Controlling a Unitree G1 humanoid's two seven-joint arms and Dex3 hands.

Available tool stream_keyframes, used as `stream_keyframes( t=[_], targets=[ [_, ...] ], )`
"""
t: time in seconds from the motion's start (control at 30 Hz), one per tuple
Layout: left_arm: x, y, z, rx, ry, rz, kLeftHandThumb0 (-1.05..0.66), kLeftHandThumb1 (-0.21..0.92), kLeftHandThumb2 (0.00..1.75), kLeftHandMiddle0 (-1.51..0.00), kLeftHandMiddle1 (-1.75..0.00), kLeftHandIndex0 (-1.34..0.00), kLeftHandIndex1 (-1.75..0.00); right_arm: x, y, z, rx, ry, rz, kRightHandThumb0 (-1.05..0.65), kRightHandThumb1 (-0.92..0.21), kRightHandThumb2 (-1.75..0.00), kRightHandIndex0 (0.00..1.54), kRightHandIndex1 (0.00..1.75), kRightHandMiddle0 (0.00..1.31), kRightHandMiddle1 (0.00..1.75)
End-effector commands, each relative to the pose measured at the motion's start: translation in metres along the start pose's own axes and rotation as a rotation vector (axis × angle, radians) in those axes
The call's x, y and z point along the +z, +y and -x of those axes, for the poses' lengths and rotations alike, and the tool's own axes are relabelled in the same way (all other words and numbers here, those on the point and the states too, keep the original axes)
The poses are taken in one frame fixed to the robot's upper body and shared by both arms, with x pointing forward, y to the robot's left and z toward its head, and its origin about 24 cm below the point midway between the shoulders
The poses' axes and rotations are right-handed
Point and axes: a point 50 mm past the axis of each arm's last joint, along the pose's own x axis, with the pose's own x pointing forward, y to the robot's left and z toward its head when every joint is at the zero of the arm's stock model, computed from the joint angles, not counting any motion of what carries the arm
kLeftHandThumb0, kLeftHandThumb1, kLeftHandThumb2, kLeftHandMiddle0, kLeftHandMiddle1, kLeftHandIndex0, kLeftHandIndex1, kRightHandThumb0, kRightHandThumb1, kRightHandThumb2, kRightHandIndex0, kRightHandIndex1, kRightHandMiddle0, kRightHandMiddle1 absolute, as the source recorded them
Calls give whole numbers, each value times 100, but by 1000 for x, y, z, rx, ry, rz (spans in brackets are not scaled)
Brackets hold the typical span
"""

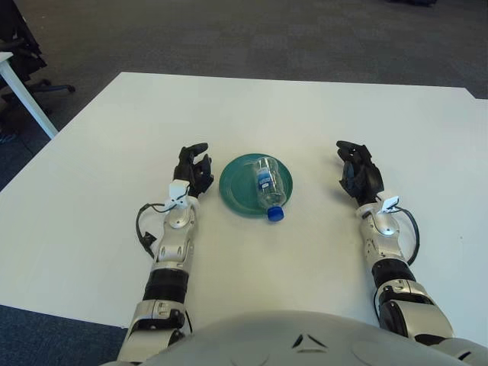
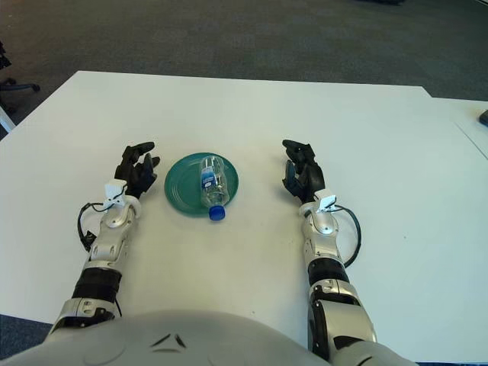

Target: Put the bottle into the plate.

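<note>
Your inventory for this moment, item by item.

Table [image 1: 252, 107]: white top, filling most of your view, with dark carpet beyond its far edge.

Plate [image 1: 236, 191]: round, green, flat on the table near the middle, between your two hands.

Bottle [image 1: 268, 183]: clear plastic, lying on its side in the plate. A blue and white label wraps its middle. Its blue cap [image 1: 274, 214] points toward you and reaches past the plate's near rim, over the table. The rest of the body lies within the plate, on its right half.

Left hand [image 1: 193, 169]: you see it just to the left of the plate, close to its rim but apart from it. The dark fingers are loosely curled and relaxed, with gaps between them, and they grasp nothing. The silver forearm runs back toward you, with a black cable looping beside it.

Right hand [image 1: 357, 169]: you see it to the right of the plate, farther from it than the left hand is, with bare table between. Its fingers are also loosely bent and hold nothing. A white tab shows at the wrist.

Office chair [image 1: 19, 53]: dark, standing on the carpet at the far left, beside a white table leg.
</note>
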Motion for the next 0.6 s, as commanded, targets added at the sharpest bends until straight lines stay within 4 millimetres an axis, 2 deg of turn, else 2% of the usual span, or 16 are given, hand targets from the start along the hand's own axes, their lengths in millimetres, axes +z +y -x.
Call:
stream_keyframes(
  t=[0.0,0.57],
  targets=[
    [-23,-5,19,-15,105,-12,-58,92,70,-48,-71,-19,-107,-21,5,21,-16,97,-27,-74,-92,-79,26,59,0,97],
    [-32,-12,32,5,142,38,-54,90,64,-52,-74,-26,-111,-10,15,23,4,68,-108,-72,-92,-73,28,61,0,98]
  ],
)
